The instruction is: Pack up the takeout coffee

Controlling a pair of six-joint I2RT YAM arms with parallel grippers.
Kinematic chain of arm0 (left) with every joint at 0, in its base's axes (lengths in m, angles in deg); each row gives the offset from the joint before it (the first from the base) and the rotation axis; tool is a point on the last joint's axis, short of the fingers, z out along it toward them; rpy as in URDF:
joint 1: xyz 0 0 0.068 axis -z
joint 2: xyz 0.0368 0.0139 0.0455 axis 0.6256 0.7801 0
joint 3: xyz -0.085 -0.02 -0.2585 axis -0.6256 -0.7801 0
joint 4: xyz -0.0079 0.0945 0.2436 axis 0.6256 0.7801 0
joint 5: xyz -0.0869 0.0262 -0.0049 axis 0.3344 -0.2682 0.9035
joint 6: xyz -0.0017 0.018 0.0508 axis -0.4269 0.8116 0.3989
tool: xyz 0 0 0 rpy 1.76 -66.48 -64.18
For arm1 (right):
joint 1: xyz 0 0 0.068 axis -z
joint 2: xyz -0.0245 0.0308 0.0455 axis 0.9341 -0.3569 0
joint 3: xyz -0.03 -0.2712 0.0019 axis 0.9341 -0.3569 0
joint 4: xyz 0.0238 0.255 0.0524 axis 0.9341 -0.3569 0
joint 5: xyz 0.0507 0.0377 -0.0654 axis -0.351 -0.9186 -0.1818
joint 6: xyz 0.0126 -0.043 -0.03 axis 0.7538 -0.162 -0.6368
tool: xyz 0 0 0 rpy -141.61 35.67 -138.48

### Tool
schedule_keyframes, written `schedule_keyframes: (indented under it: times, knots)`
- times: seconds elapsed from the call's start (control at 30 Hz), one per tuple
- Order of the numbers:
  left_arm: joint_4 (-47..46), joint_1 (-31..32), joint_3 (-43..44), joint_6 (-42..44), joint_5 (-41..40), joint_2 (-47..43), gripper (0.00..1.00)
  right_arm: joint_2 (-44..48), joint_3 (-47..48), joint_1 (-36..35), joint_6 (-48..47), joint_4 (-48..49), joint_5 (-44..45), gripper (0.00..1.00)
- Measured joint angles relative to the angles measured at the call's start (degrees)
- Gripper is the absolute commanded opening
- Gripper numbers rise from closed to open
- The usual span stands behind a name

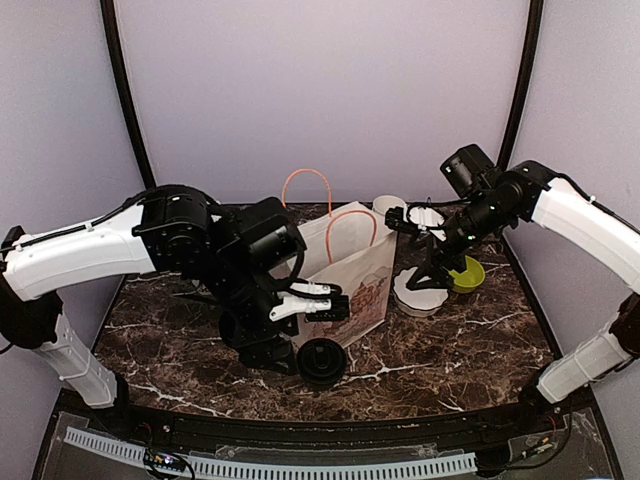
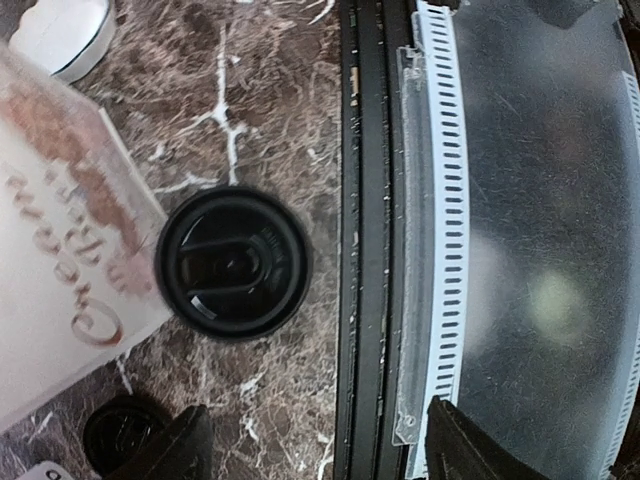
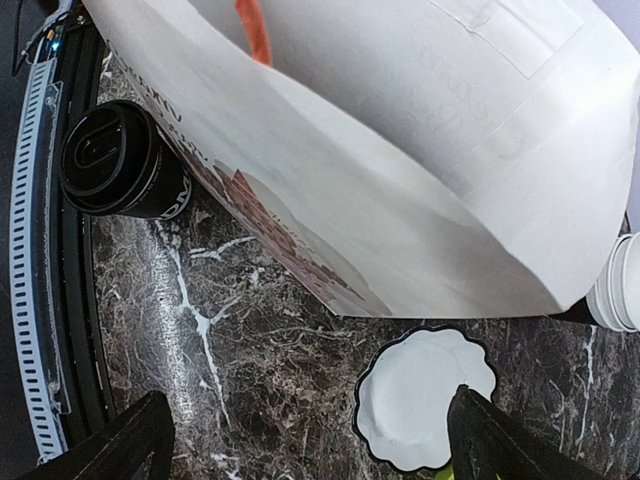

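Observation:
One takeout coffee, a black cup with a black lid (image 1: pixel 322 362), stands on the marble table just in front of a white paper bag with orange handles (image 1: pixel 350 268). My left gripper (image 1: pixel 322 302) hovers above and just left of the cup, in front of the bag, open and empty. In the left wrist view the lid (image 2: pixel 233 262) is seen from above, ahead of the spread gripper (image 2: pixel 315 450), with the bag (image 2: pixel 60 240) at its left. My right gripper (image 1: pixel 420 232) is open and empty beside the bag's right side. In its view (image 3: pixel 300 450) the bag (image 3: pixel 400 150) fills the top and the cup (image 3: pixel 115 160) is far left.
A stack of white scalloped plates (image 1: pixel 420 295) and a green bowl (image 1: pixel 466 273) sit right of the bag; one plate shows under my right gripper (image 3: pixel 425 395). A white cup (image 1: pixel 388 208) stands behind. A small black round thing (image 2: pixel 125 432) lies near the coffee. The table's front rail (image 2: pixel 435 200) is close.

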Motion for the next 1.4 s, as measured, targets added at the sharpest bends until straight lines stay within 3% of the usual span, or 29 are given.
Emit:
schedule_keyframes:
  times: [0.23, 0.47, 1.4]
  knots:
    - [-3.72, 4.57, 2.1, 2.45, 1.88, 7.52, 0.84, -0.31, 0.22, 0.0, 0.98, 0.57, 0.22, 0.96]
    - [-7.41, 4.52, 2.14, 4.59, -3.76, 11.67, 0.88, -0.31, 0.22, 0.0, 1.18, 0.74, 0.5, 0.96]
    - [-11.5, 1.77, -0.48, 6.38, -14.47, 15.3, 0.92, -1.73, -0.68, 0.0, 1.16, 1.62, 0.37, 0.96]
